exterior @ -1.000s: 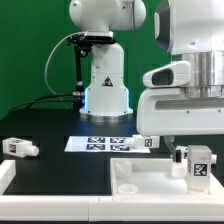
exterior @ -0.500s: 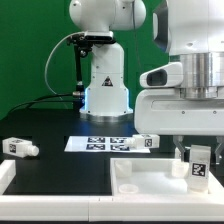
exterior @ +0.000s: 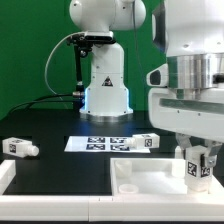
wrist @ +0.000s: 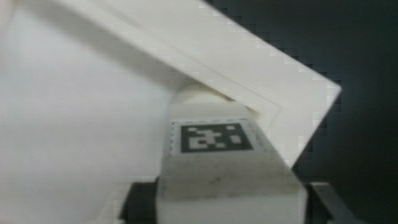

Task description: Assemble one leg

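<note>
My gripper (exterior: 199, 168) is shut on a leg (exterior: 198, 170), a short white blocky peg with a black-and-white tag, and holds it upright over the right end of the large white tray-like part (exterior: 150, 180). In the wrist view the leg (wrist: 217, 150) fills the space between my dark fingers (wrist: 146, 198), with its far end close to a corner rim of the tray part (wrist: 107, 110). Whether the leg touches the tray I cannot tell. Two more legs lie on the table: one at the exterior view's left (exterior: 20, 147), one near the middle (exterior: 140, 142).
The marker board (exterior: 95, 143) lies flat on the black table behind the tray part. The arm's white base (exterior: 105, 80) stands at the back with a black cable beside it. A white edge (exterior: 8, 175) shows at the exterior view's lower left.
My gripper has shifted slightly and closed on the leg at the right end of the tray part. The other legs have not moved.
</note>
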### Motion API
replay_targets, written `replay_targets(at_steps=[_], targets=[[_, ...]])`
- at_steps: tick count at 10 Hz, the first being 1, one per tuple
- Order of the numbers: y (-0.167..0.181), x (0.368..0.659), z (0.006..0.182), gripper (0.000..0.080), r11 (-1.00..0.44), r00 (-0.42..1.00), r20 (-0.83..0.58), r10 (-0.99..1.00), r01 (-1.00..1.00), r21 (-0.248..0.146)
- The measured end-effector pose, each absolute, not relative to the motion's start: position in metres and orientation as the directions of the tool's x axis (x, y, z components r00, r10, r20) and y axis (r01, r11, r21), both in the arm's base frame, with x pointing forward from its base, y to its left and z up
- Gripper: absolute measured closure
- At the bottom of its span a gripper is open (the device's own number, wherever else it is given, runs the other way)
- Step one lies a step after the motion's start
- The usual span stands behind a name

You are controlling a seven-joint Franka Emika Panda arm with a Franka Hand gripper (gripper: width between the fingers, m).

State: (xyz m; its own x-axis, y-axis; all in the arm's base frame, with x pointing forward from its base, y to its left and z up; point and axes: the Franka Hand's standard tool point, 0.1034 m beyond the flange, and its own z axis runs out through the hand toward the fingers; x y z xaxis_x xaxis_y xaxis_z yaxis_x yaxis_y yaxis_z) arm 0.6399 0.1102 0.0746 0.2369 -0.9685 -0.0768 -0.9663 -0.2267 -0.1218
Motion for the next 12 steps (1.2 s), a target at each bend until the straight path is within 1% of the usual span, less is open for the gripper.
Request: replay_targets(at_steps=[1,3,4,5,6,7,8,9,11,12], targets=[[0.1147,0.6401,0.0747,0.0511,-0.075,0.087,-0.109,-0.99,-0.991,-0.115],[0.1141,0.6401,0.0746,0.0511,-0.036,0.05,-0.121,-0.991,-0.993,-0.115],[0.1142,0.6397,0.0741,0.0511,-0.101,0.114,-0.111,-0.987,-0.988,-0.121],[0.1149,0.6378,0.0733,0.033,-0.262,0.273,-0.079,-0.959,-0.957,-0.123],[0.1151,0.638,0.0736,0.0206,-0.412,0.422,-0.054,-0.905,-0.901,-0.133],[0.1173,0.6377,0.0734,0.0206,-0.607,0.616,-0.021,-0.788,-0.782,-0.143],[0.1225,0.6347,0.0732,0.0162,-0.711,0.719,-0.002,-0.695,-0.688,-0.144],[0.1218,0.633,0.0742,0.0162,-0.717,0.724,0.021,-0.69,-0.68,-0.154],[0.119,0.6332,0.0726,0.0152,-0.795,0.799,0.039,-0.599,-0.589,-0.145],[0.1179,0.6334,0.0726,0.0151,-0.875,0.876,0.065,-0.478,-0.468,-0.127]])
